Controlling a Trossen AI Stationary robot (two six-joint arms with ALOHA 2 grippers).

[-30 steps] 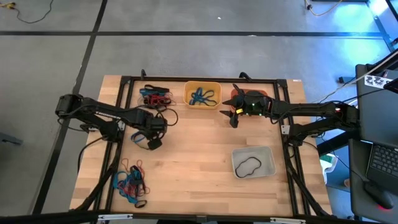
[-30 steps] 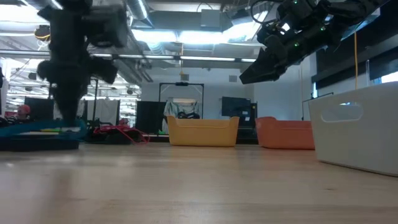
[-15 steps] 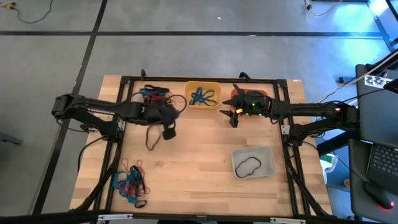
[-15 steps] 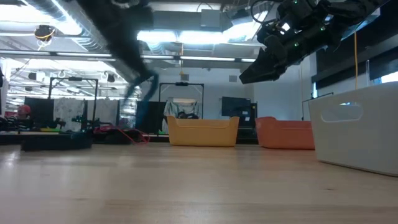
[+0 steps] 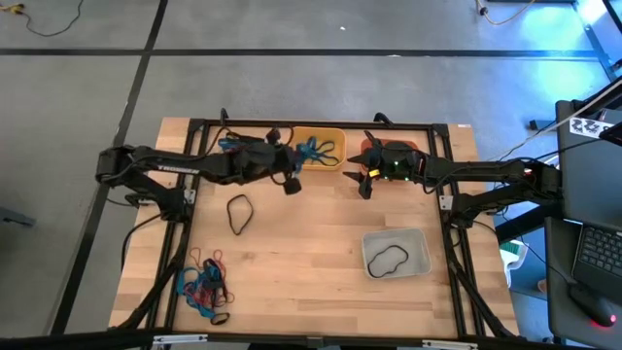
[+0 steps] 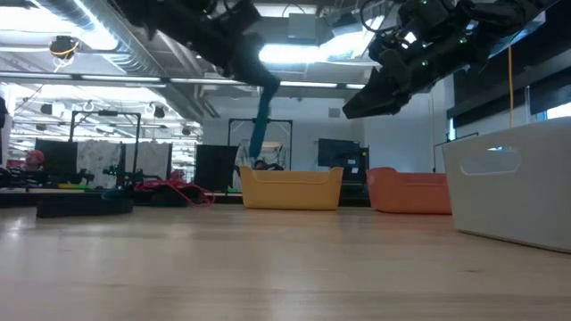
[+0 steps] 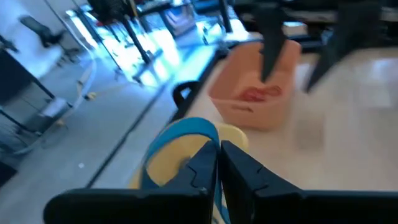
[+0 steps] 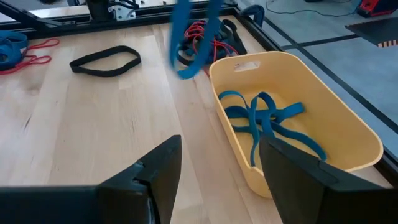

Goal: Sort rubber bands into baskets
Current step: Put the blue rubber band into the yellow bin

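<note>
Blue rubber band (image 6: 260, 125) is dangling from the left gripper (image 5: 289, 184), clenched on it just beside the yellow basket's (image 5: 335, 163) near rim, while the right gripper (image 5: 365, 181) is hovering released beside the orange basket (image 6: 409, 190).

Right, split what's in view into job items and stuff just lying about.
Job:
- left gripper, shut on a blue rubber band
- yellow basket
- orange basket
- grey basket
- black band on the table
- mixed pile

Lying about:
- laptop
- floor cable
</note>
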